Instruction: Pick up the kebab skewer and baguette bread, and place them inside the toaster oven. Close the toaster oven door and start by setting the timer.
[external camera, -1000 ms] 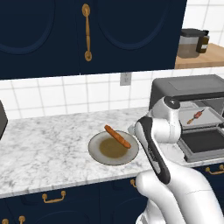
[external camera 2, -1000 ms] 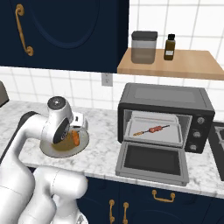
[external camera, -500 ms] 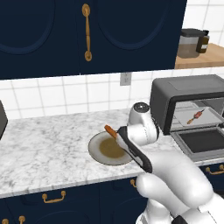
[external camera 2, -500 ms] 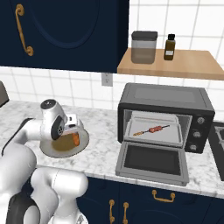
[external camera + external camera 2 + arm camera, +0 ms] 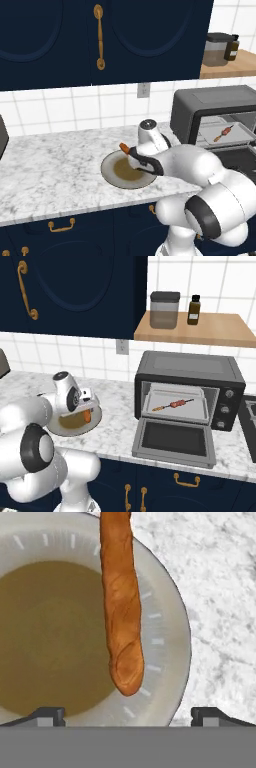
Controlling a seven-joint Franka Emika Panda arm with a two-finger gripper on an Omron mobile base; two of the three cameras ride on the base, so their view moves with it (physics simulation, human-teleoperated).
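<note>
The kebab skewer (image 5: 172, 404) already lay on the tray inside the toaster oven (image 5: 190, 387), so that half of the loading was done. The baguette (image 5: 121, 607) remained on the plate (image 5: 170, 637) on the marble counter (image 5: 50, 170), well apart from the oven. The gripper (image 5: 127, 714) was poised directly over the baguette's near end, jaws spread wide and empty, touching nothing. The toaster oven door (image 5: 172, 441) hung fully open. Remaining steps: grasp and load the baguette, close the door, set the timer.
</note>
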